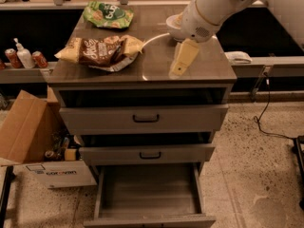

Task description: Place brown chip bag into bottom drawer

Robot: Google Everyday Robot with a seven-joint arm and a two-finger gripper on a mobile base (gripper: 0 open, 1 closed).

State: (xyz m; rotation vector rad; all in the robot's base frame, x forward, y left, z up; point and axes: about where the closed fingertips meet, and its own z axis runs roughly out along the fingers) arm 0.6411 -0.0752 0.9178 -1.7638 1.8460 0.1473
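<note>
Now | arm slants downward | claw [177,70] over cabinet top [211,70], apart from brown chip bag [99,51] | grip: open, empty

end effector [182,61] over countertop [211,68] | bowl [171,23] half hidden behind arm [223,4] | bottom drawer [147,191] front cut by lower edge

My arm [223,4] is a thick, smooth white tube with a thin tan ring near the rounded wrist, which carries a small patch of dark dots. My gripper [178,69], pale yellow and tapered, hangs over the right side of the cabinet top [152,69].
</note>
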